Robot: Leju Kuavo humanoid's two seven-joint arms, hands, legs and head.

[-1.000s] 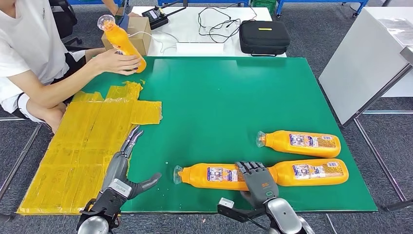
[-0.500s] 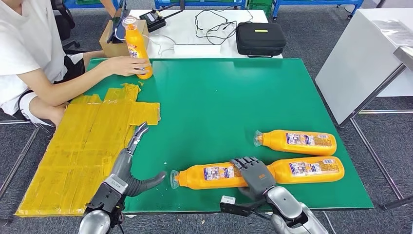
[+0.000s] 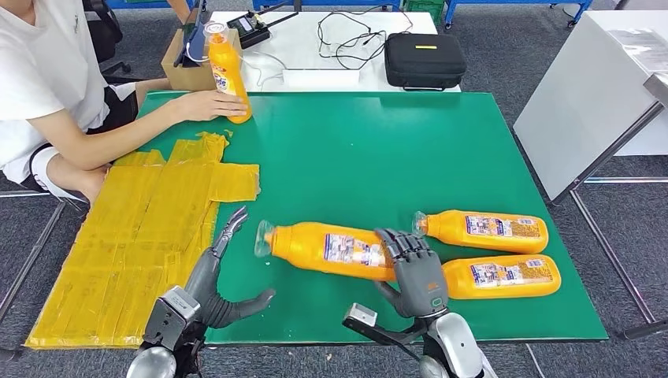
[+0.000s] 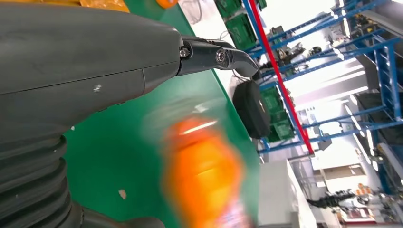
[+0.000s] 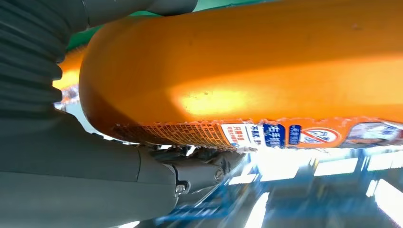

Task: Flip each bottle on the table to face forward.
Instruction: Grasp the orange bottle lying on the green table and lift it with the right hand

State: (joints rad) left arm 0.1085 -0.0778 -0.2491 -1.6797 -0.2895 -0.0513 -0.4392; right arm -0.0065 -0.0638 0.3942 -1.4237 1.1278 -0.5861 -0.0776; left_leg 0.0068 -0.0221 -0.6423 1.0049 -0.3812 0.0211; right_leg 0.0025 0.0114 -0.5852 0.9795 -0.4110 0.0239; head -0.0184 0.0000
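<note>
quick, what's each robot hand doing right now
Left robot hand: open, fingers spread, holding nothing.
Right robot hand: holding the orange bottle at its base end.

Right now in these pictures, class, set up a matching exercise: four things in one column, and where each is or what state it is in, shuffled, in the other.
Things:
1. orange plastic bottle gripped by the right hand
2. orange plastic bottle under the person's hand
3. black zipped case
4. left hand

States:
A. on the white table beyond the green mat
B. standing upright
C. fingers apart, holding nothing
D. on its side, raised at an angle

Pairs: 1-D, 2-B, 3-A, 4-C
</note>
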